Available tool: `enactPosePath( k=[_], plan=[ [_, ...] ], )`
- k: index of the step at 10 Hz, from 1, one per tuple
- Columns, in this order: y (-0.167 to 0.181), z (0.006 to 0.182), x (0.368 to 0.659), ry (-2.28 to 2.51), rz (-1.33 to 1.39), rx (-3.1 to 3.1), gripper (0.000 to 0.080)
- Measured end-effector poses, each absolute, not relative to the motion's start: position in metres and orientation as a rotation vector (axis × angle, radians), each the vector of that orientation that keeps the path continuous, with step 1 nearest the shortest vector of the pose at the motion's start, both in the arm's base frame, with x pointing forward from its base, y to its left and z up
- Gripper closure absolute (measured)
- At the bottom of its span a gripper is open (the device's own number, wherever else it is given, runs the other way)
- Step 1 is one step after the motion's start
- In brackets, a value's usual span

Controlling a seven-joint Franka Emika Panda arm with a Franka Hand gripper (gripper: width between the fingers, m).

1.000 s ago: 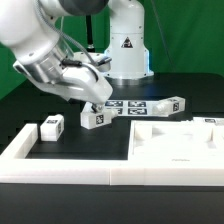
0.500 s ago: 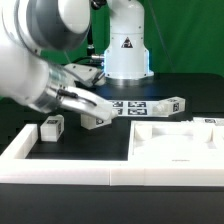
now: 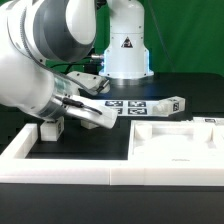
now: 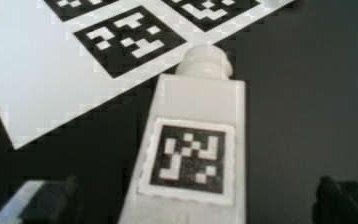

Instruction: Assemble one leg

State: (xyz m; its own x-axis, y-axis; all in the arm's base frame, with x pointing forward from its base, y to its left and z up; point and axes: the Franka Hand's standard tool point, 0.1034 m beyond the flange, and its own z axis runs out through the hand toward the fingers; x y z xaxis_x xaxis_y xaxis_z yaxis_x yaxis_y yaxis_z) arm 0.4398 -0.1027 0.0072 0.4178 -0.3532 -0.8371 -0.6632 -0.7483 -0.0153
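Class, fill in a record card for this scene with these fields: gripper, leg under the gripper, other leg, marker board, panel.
gripper: open, one finger on each side of the leg, a gap on both sides
leg: lying flat, tag facing up, narrow end toward the marker board
second leg: at the exterior view's left, partly hidden by the arm
marker board: flat, carrying several tags
panel: at the exterior view's right, apart from both legs
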Motion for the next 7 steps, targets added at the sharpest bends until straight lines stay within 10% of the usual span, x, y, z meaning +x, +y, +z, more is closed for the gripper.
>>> enactPosePath(
  k=[2,7],
  plan=[
    [-0.102,0.006,0.439,0.871,1.257,-2.332,0.0411],
    [-0.086,0.027,0.45,0.796,1.239,-2.382,0.0514]
  ],
)
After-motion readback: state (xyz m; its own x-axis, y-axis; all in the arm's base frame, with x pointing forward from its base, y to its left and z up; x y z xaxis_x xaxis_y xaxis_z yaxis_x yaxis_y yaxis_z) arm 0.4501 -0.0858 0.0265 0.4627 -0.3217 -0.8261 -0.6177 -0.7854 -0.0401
